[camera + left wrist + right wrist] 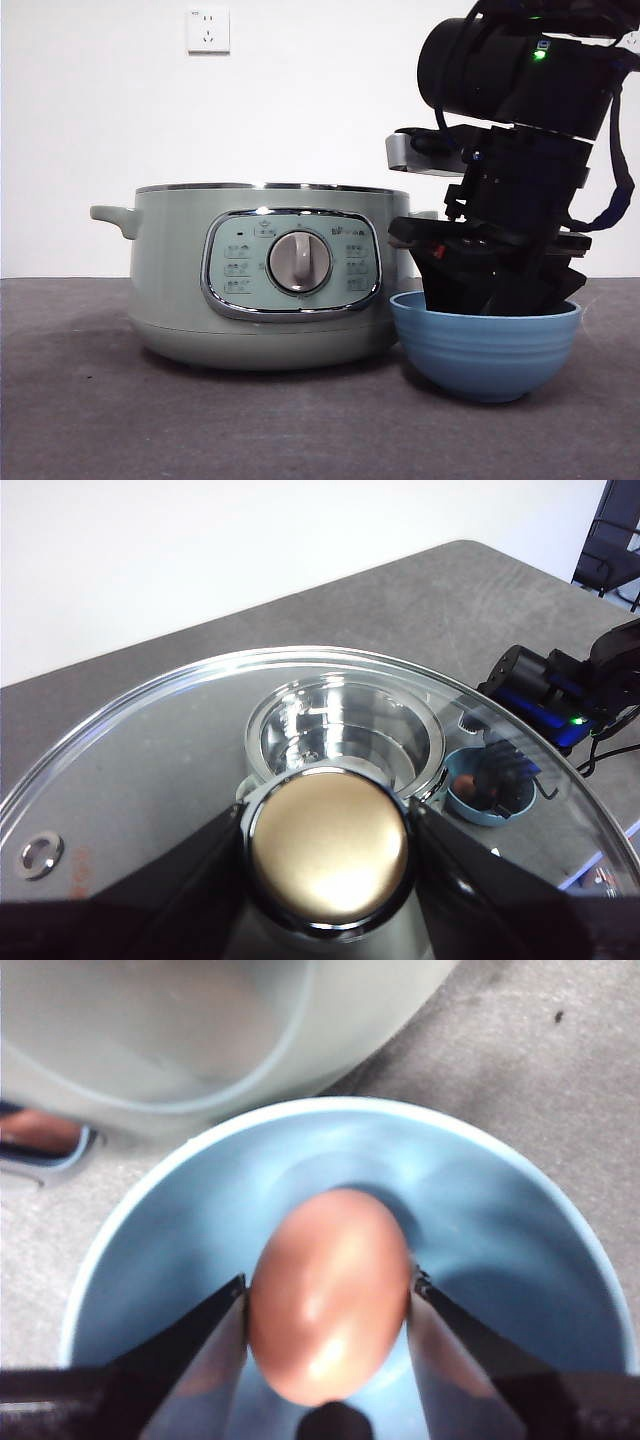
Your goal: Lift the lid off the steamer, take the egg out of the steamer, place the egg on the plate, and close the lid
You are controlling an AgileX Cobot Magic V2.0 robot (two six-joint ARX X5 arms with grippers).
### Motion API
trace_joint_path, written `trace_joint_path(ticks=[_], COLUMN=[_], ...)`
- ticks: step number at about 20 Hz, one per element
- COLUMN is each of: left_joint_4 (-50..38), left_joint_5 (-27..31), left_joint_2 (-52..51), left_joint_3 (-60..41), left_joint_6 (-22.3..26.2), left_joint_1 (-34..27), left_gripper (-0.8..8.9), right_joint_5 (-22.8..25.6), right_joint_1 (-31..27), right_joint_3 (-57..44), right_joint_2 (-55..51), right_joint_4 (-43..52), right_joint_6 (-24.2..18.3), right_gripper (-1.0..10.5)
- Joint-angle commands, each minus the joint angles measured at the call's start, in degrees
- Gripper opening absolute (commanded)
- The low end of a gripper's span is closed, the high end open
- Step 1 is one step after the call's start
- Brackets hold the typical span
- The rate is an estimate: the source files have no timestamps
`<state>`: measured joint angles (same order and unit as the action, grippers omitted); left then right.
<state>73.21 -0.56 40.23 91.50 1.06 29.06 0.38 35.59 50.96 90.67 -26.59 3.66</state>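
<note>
Gripping a smooth brown egg (330, 1295), my right gripper (328, 1305) is reaching down inside the ribbed, matte blue plate (485, 350), which is sitting just beside the steamer (265, 290). That round sage-green pot is standing open, its shiny metal inside bare. My left gripper (328, 845) is clamping the knob of the clear glass lid (150, 750), holding it well above the steamer.

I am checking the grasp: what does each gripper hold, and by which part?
The left gripper holds the lid by its knob. The right gripper holds the egg by its sides, inside the plate.
</note>
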Motion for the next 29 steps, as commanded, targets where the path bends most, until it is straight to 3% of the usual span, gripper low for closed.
trace_joint_path(ticks=[1,6,14,20,29], left_joint_4=[-3.98,-10.14,-23.17,-44.41,-57.9], left_joint_5=[-0.44,-4.79,-11.82,-11.28,-8.57], left_joint_2=[1.53,7.67,20.94,27.41,42.45], left_joint_3=[0.68,0.68,-4.81,-20.33,-21.09], left_joint_6=[0.68,2.29,3.91,3.89,3.63], left_joint_1=[0.11,0.13,0.33,0.85,1.22], left_gripper=[-0.08,-0.08,-0.08,-0.08,-0.08], right_joint_5=[-0.39,-0.42,-0.02,-0.02,-0.13], right_joint_1=[0.04,0.04,0.07,0.09,0.09], right_joint_3=[-0.44,-0.22,-0.11,-0.11,-0.11], right_joint_2=[0.0,-8.5,-38.53,-56.5,-62.71], right_joint_4=[-0.35,-1.18,-8.92,-14.29,-22.23], right_joint_6=[-0.17,-0.31,0.9,3.78,5.97], right_gripper=[4.6,4.7,4.7,4.7,4.7])
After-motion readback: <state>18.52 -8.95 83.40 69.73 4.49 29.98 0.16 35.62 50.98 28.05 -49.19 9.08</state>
